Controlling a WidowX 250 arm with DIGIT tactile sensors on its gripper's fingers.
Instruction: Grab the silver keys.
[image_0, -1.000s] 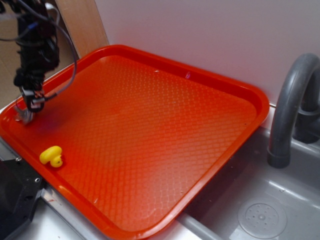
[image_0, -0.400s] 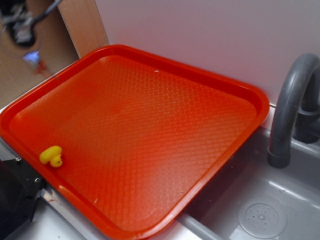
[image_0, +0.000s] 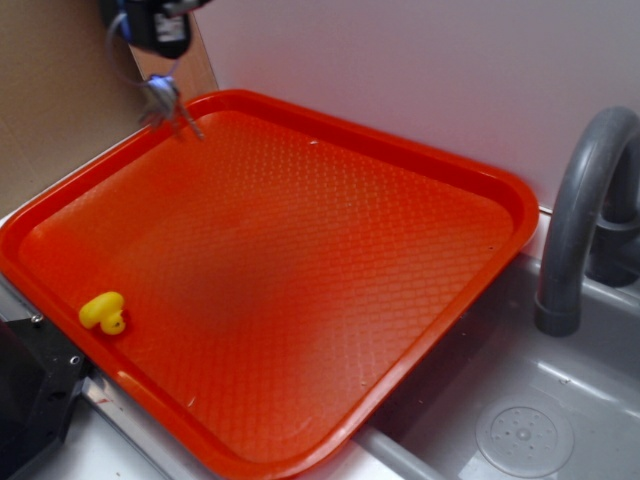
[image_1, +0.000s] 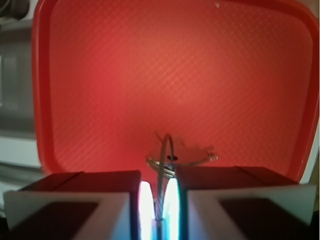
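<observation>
I count one gripper (image_1: 159, 200), fingers (image_1: 90, 200) pinching the silver keys (image_0: 170, 105) aloft over the red tray's (image_0: 520, 205) far-left corner. One yellow duck (image_0: 103, 312) sits near the near-left rim.

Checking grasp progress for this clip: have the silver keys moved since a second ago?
Yes. The silver keys left the tray's near-left corner by the yellow duck and now hang from the gripper above the red tray's far-left rim.
</observation>
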